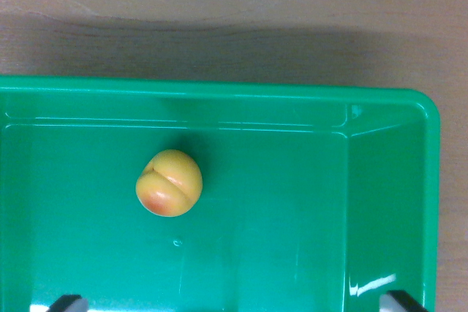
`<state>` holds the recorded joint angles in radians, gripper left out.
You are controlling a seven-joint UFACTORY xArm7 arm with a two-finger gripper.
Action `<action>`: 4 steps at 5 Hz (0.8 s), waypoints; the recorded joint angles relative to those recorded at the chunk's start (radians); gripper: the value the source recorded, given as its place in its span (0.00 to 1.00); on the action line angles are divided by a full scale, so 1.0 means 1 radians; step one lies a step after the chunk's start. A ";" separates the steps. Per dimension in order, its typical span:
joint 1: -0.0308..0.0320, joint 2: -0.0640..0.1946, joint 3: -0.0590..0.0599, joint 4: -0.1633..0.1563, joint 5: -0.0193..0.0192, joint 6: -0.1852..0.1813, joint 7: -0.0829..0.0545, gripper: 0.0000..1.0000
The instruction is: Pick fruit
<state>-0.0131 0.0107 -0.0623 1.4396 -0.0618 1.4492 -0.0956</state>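
Claw (234, 303) tips barely in frame

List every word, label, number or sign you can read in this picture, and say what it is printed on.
None: no readable text shows on the green tray, the yellow-orange fruit or the wooden table.

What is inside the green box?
Just one yellow-orange peach sits on the floor of the green box. The box's near part runs out of the picture, so that stays unseen.
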 joint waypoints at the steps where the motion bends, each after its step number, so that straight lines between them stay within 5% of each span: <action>1: 0.0034 0.014 0.000 -0.022 -0.0010 -0.036 -0.006 0.00; 4: 0.0068 0.028 0.001 -0.045 -0.0020 -0.074 -0.012 0.00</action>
<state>-0.0062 0.0383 -0.0618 1.3948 -0.0637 1.3755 -0.1081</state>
